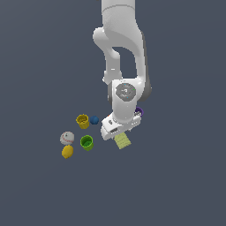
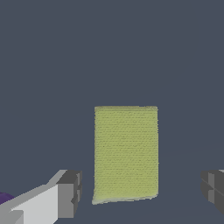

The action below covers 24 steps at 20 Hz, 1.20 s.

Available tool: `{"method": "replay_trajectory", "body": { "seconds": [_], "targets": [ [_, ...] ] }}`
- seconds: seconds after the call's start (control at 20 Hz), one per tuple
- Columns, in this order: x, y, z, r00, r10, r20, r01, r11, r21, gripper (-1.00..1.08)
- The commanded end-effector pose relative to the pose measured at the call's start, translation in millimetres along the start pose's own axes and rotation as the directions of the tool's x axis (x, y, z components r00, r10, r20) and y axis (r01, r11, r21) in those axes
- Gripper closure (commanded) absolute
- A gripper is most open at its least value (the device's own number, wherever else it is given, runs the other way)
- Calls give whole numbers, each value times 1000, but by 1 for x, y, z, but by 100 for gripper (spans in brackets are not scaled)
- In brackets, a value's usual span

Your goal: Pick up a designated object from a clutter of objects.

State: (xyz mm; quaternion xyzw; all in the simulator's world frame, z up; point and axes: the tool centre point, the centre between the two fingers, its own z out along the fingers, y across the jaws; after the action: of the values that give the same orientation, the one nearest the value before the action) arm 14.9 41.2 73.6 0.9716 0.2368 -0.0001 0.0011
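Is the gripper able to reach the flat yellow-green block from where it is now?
Probably yes. The gripper is open right over the flat block, one finger on each side. Nothing lies between them; the purple cup sits off to the side.

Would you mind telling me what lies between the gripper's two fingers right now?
In the wrist view, the flat pale yellow-green block lies between the open gripper's fingers, with bare floor on either side of it.

The flat block (image 1: 122, 141) lies on the floor (image 1: 176, 185), partly under the gripper (image 1: 115, 132). From the block, toward the exterior view's left, sit two cups (image 1: 87, 142), a small ball (image 1: 94, 119), a baseball (image 1: 67, 138) and a lemon (image 1: 67, 152). Another cup (image 1: 139, 110) peeks out behind the arm (image 1: 123, 53).
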Motion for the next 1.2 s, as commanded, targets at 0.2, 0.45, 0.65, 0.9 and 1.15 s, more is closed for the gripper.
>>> {"method": "replay_trajectory", "body": {
  "seconds": [0.2, 0.45, 0.65, 0.9, 1.15],
  "targets": [
    [-2, -4, 14, 1000, -26, -1, 26, 1000, 2, -92],
    [-2, -4, 17, 1000, -22, 0, 22, 1000, 2, -92],
    [-2, -4, 32, 1000, -24, 0, 24, 1000, 2, -92],
    [-3, -4, 55, 1000, -25, 0, 25, 1000, 2, -92],
    [-2, -4, 64, 1000, -26, -1, 26, 1000, 2, -92]
  ]
}}
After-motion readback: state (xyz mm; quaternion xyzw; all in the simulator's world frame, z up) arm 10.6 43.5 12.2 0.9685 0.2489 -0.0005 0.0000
